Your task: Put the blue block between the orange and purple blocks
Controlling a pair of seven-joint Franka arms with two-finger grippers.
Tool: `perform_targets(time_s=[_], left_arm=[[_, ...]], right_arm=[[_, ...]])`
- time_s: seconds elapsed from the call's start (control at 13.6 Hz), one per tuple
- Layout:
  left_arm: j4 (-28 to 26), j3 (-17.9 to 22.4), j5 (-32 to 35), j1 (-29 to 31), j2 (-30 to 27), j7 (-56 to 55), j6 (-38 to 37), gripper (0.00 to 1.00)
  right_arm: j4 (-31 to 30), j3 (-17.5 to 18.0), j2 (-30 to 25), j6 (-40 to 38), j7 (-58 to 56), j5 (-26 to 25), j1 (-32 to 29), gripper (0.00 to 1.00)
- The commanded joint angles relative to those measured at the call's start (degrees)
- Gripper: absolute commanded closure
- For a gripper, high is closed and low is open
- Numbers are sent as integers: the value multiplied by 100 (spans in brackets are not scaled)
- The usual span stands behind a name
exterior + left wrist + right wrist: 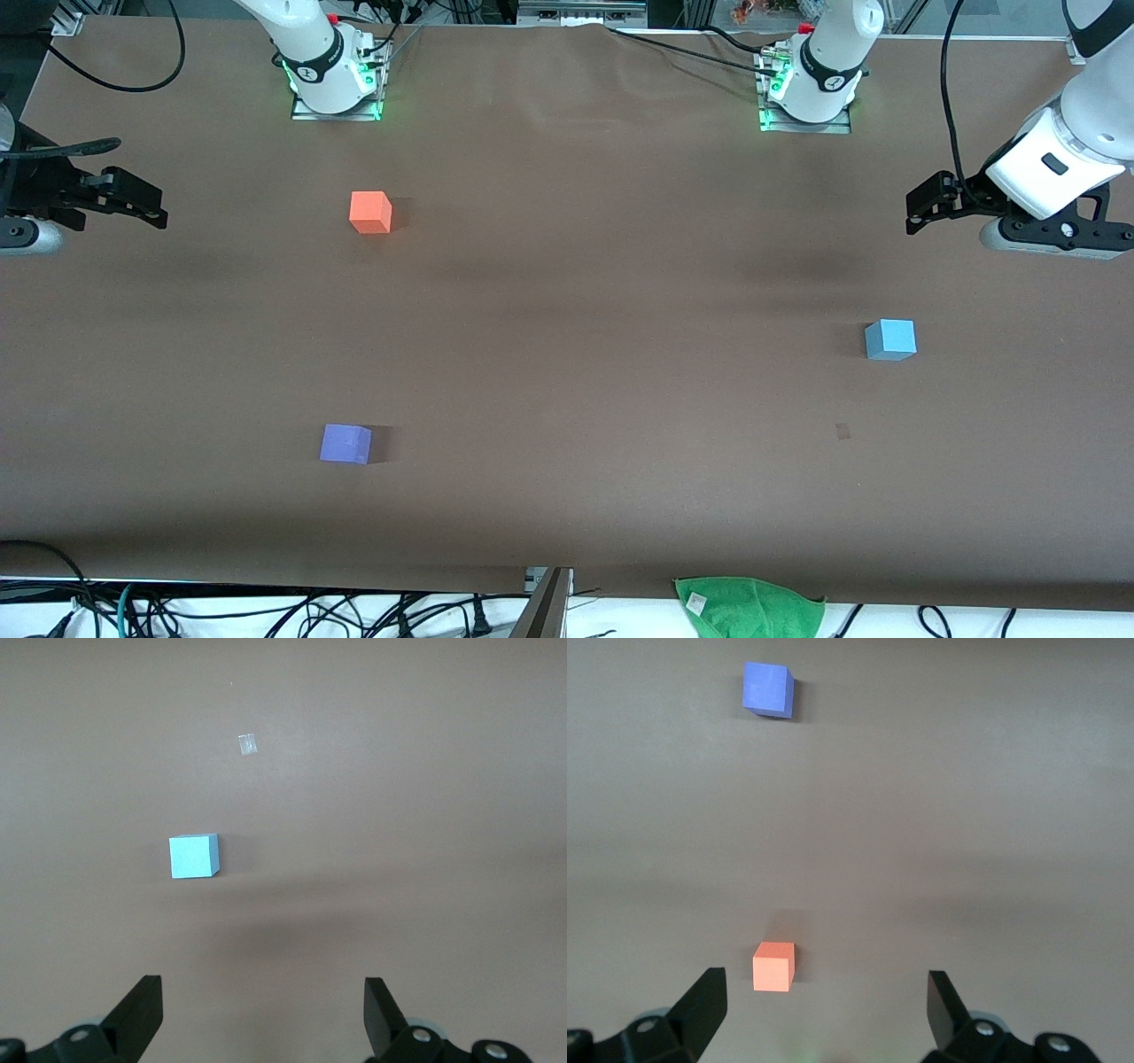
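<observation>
Brown paper covers the table (567,292) I am working over. Blue block (890,339) sits toward the left arm's end, untouched; orange block (370,212) and purple block (345,443) lie well apart toward the right arm's end, purple nearer the front camera. Left gripper (917,213) hangs above bare table near the blue block, fingers spread wide, holding nothing; right gripper (151,208) waits likewise, open and empty. My judgement: the block sits off-centre in the left wrist view (193,856), so a straight descent could clip it and knock it away.
</observation>
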Motion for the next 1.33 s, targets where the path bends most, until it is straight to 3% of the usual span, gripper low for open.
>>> perform_targets(time_s=[0.0, 0.96, 1.25], left_arm=[[166, -19, 2, 9, 65, 62, -52, 0], [289, -19, -7, 61, 276, 45, -122, 0], [675, -27, 19, -18, 574, 45, -140, 0]], right_arm=[[62, 6, 11, -1, -57, 70, -25, 0], [62, 6, 11, -1, -57, 114, -33, 0], [62, 6, 11, -1, -57, 132, -33, 0]])
